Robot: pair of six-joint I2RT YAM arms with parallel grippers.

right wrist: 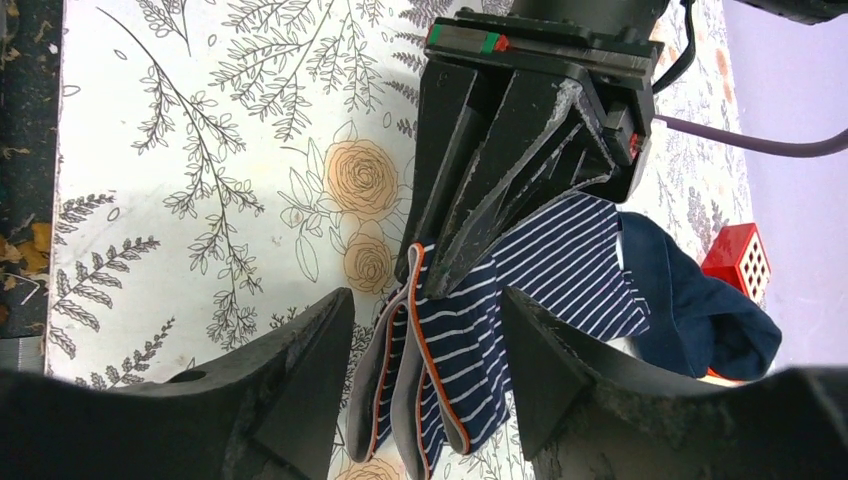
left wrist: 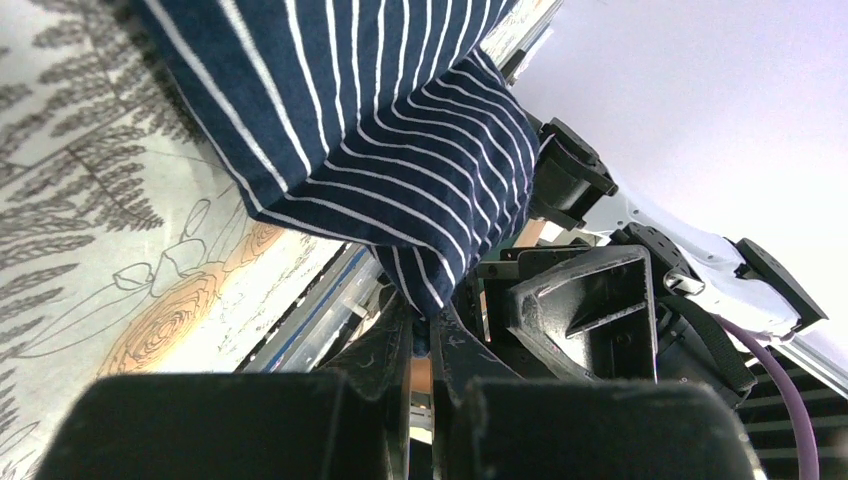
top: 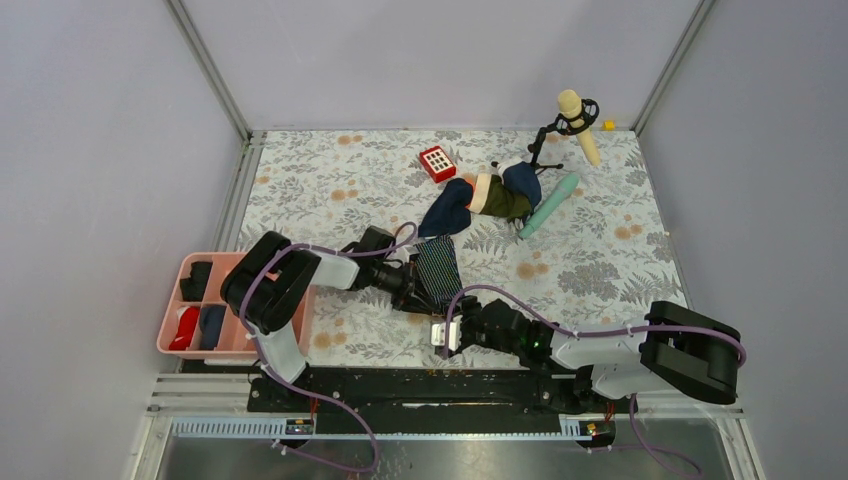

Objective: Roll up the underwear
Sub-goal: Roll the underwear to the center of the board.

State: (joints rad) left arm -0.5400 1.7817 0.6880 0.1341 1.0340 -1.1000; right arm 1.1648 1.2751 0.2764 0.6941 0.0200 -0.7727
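The left gripper (top: 415, 285) pinches an edge of the soft navy pale-striped underwear (top: 438, 266), at the front-middle of the flowered tablecloth (top: 330, 180). The right gripper (top: 445, 333) stands wide beside it. Rolling seems barely begun; next, the edge must be turned over.

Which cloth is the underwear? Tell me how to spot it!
Look at the flowery table, then toward the front, between the two robot arms. The underwear is pinched in the left gripper. It is the only cloth with thin pale stripes; the navy cloth just behind it is plain.
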